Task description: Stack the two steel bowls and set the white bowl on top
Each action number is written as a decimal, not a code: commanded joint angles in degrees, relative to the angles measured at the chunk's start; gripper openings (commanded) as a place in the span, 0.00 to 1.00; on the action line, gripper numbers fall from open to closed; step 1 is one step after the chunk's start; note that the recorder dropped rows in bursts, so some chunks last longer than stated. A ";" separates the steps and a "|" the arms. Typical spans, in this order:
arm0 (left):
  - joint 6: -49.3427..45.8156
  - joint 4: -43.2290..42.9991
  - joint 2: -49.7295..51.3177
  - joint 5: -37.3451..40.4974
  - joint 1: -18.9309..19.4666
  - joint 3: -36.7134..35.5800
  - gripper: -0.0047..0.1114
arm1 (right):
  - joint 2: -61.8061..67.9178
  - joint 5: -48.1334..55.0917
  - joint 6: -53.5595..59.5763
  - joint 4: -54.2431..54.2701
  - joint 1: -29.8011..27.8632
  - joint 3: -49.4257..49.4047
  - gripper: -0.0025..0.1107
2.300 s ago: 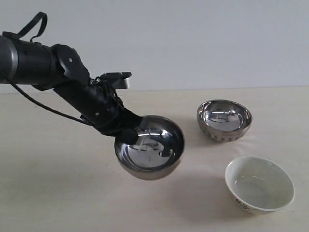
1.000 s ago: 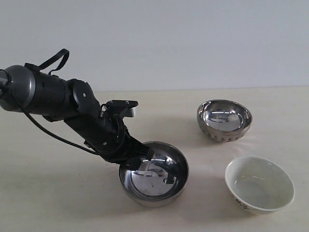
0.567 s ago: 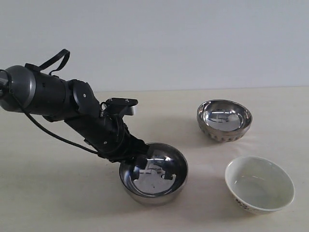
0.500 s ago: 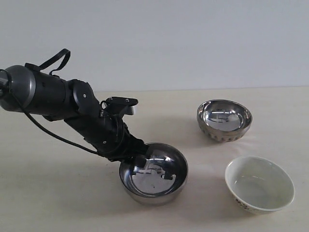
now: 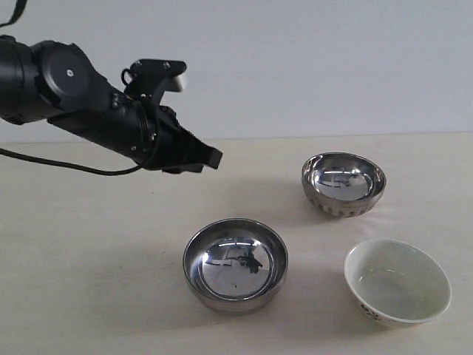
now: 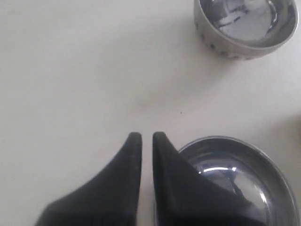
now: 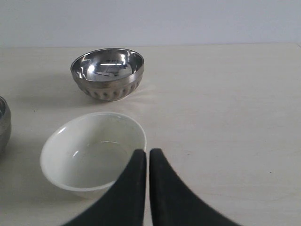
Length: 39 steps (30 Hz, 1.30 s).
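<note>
Hovering above the table [image 5: 89, 296], at the far left of the bowls, the left hand [image 5: 213, 157] is seen with its fingers [image 6: 133, 143] drawn almost together. Only a thin slit is left between them, and nothing is held. The smooth steel bowl [image 5: 235, 264] is set upright near the middle of the table, clear of that hand. The ribbed steel bowl [image 5: 344, 183] stands farther off to the right, and the white bowl [image 5: 397, 282] sits near, at the right. All three are apart and nothing is stacked yet.

The right hand [image 7: 147, 151], shown only by its own camera, is likewise narrow and empty. It is pointed toward the white bowl, with the ribbed bowl beyond.

The smooth bowl is judged to be placed as the base of the stack, so fetching the ribbed bowl appears to be the next step, while the left hand is still drawing up and away. A hand would need to be opened, closed over that bowl's rim with one finger inside the wall, then lifted. The bowl would then be centred over the smooth one and lowered level so that it nests.
</note>
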State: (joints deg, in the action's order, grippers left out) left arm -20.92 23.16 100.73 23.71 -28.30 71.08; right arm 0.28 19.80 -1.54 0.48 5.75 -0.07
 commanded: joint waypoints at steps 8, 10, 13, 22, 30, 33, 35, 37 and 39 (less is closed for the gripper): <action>-2.70 0.24 -21.12 -15.36 0.03 -12.66 0.08 | -0.28 -0.23 0.24 -0.09 0.07 0.07 0.02; -2.23 1.34 -26.43 -18.65 0.03 -16.37 0.08 | -0.28 -0.23 0.24 -0.09 0.07 0.07 0.02; -2.23 3.37 -34.97 -22.33 0.03 -22.57 0.08 | -0.28 -0.23 0.24 -0.09 0.07 0.07 0.02; -1.66 3.37 -60.95 -31.28 0.03 -40.48 0.08 | -0.28 -0.23 0.24 -0.09 0.07 0.07 0.02; 5.32 3.37 -79.62 -36.35 0.03 -52.25 0.08 | -0.28 -0.23 0.24 -0.09 0.07 0.07 0.02; 8.09 3.37 -85.54 -39.92 0.03 -56.34 0.08 | -0.28 -0.23 0.24 -0.09 0.07 0.07 0.02; 8.18 3.37 -89.38 -40.44 0.03 -58.84 0.08 | -0.28 -0.23 0.24 -0.09 0.07 0.07 0.02; 8.05 3.37 -92.48 -40.28 0.03 -60.95 0.08 | -0.28 -0.23 0.24 -0.09 0.07 0.07 0.02; 8.05 3.37 -95.58 -40.28 0.03 -63.10 0.08 | -0.28 -0.23 0.24 -0.09 0.07 0.07 0.02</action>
State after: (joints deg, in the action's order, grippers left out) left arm -13.68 25.99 8.62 -15.81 -28.30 10.62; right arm 0.28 19.80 -1.54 0.48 5.75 -0.07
